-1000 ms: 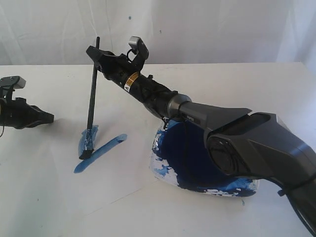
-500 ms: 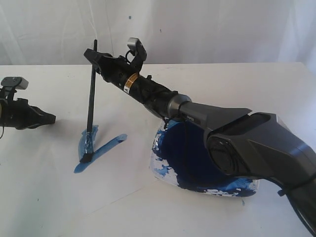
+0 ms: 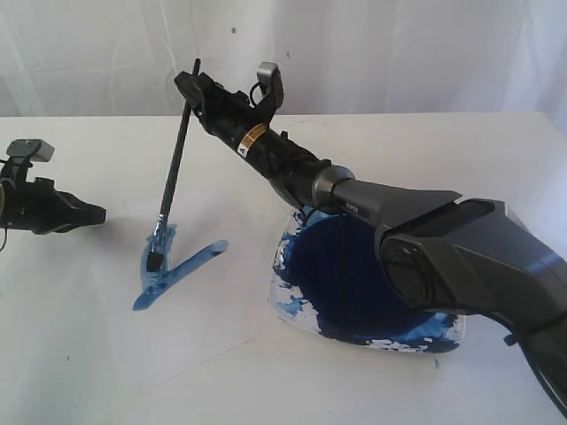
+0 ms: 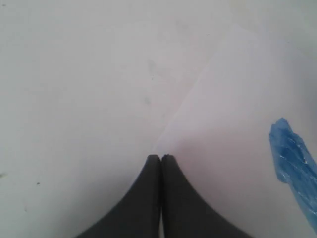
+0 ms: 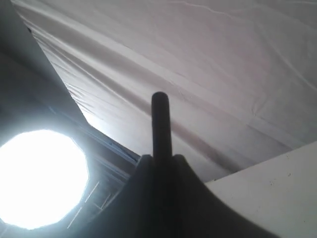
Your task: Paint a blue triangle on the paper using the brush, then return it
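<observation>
1. The right claw (image 3: 190, 87), in the upper left of the exterior view, is clamped on the brush (image 3: 174, 159) near the top of its handle. In the right wrist view the handle's blunt end sticks out past the closed jaws.
2. The brush leans with its top to the right. Its tip is down at centre left, on blue paint.
3. Of the triangle (image 3: 177, 264), two light blue strokes show, joined at their lower left ends into a V. The bristles sit on the left stroke.
4. The paper (image 3: 106, 328) lies under the strokes in the lower left, barely distinct from the table (image 3: 443, 150).
5. To the right of the strokes, near them, stands a dish (image 3: 276, 305) holding a navy pool (image 3: 341, 283). The right arm (image 3: 399, 212) partly hides it.
6. The left claw (image 3: 93, 212), at the left edge, has its jaws pressed together on nothing. It is well apart from the brush. In the left wrist view its tips lie close to the paper's edge.
7. A white cloth (image 3: 399, 53) hangs behind the table.
</observation>
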{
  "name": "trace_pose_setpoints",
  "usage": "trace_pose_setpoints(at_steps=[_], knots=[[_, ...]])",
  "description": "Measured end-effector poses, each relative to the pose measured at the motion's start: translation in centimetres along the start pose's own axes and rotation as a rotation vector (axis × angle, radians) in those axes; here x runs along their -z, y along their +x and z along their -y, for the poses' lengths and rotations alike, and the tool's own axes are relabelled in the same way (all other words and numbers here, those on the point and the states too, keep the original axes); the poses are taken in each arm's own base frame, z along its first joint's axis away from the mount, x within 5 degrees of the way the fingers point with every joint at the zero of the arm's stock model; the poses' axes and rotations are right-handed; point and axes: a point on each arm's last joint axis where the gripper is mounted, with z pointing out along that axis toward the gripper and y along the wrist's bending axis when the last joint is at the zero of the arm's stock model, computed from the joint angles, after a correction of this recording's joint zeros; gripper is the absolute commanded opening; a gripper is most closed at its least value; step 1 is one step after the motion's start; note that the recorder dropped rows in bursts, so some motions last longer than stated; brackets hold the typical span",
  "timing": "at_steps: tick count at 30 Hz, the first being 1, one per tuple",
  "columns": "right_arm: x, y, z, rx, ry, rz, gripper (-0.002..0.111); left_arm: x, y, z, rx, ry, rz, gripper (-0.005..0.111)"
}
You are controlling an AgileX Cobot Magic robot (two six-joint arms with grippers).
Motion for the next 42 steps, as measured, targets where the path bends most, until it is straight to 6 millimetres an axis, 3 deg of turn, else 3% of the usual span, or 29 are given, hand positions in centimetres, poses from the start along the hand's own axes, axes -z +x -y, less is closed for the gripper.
trace_pose_setpoints(at_steps=[6,13,24,29,42], knots=[[0.4,-1.8,0.6,-0.072,0.016,0.103,0.0,0.0,-0.3,0.0,0.046,0.003,0.042,0.0],[1.1,-3.7,1.6,-0.034,0.069,0.145,0.0,0.0,-0.3,0.0,0.047,0.002,0.043,0.0],[1.4,-4.5,2.7,0.088,0.198,0.201,0.0,0.0,-0.3,0.0,0.047,0.002,0.043,0.0],[0.7,-5.0,1.8,0.147,0.197,0.251,0.0,0.0,-0.3,0.0,0.047,0.002,0.043,0.0],[-0.7,-2.9,0.3,0.268,0.253,0.3,0.0,0.0,-0.3,0.0,0.047,0.002,0.043,0.0]])
